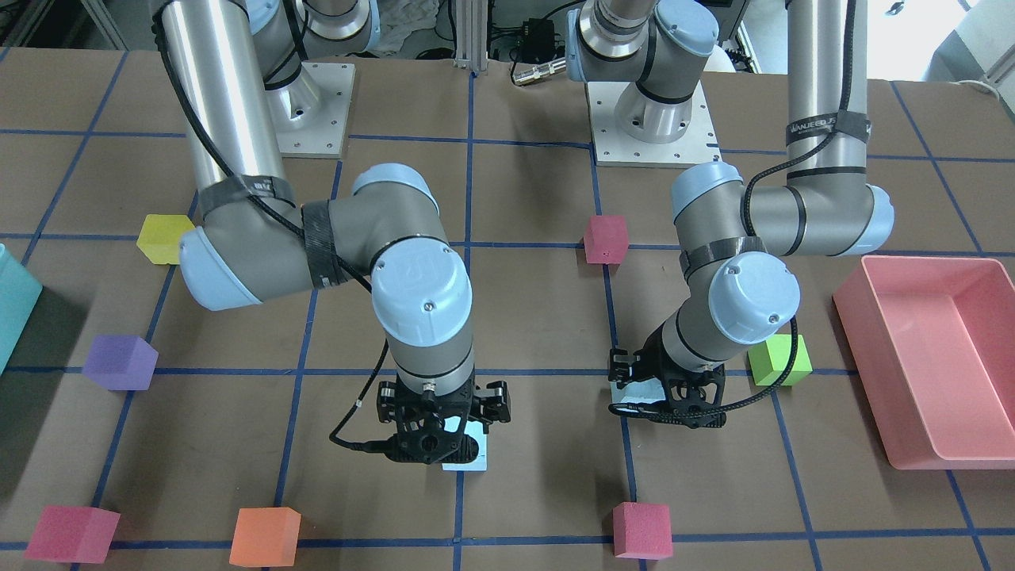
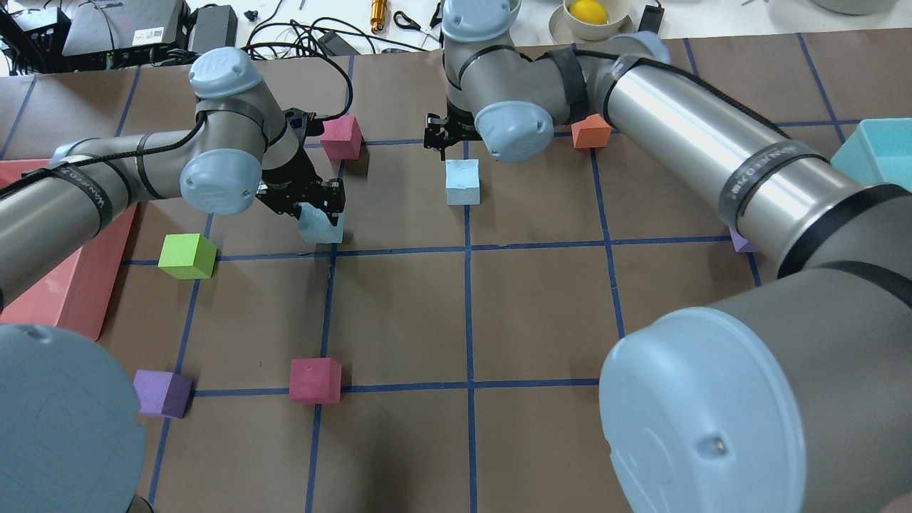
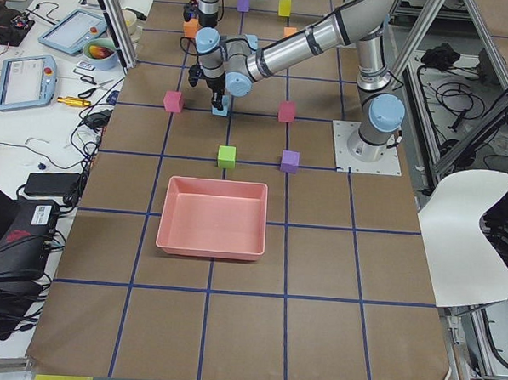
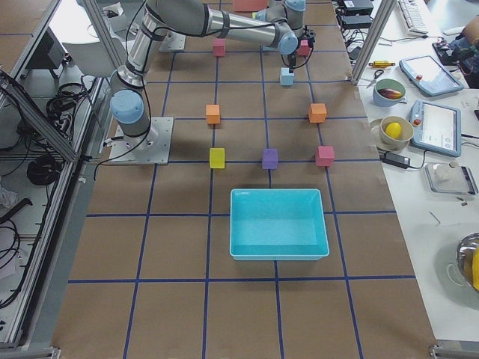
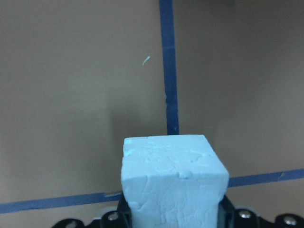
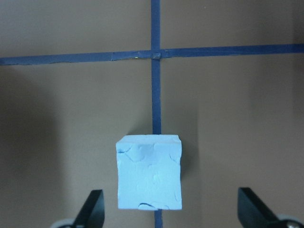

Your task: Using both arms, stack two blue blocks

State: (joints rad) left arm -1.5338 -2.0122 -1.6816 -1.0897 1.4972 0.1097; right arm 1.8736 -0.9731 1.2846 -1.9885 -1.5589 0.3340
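One pale blue block [image 5: 173, 185] sits clamped between my left gripper's fingers; it shows in the overhead view [image 2: 322, 225], left of the table's middle, and in the front view, right of it. My left gripper [image 2: 313, 212] is shut on it; I cannot tell whether it touches the table. The other blue block [image 6: 149, 171] rests on a blue tape line [image 2: 462, 182]. My right gripper [image 6: 171, 213] hovers over it, open, with a finger [image 6: 92, 211] on each side and apart from it. In the front view the right gripper [image 1: 440, 440] covers most of that block [image 1: 469, 460].
A green cube [image 2: 187, 255] lies near the left gripper and a magenta cube [image 2: 340, 137] just beyond it. An orange cube [image 2: 591, 132] lies beside the right arm. A pink tray [image 1: 928, 263] and a teal bin [image 2: 876, 146] stand at the table's ends. Purple, yellow and more magenta cubes are scattered about.
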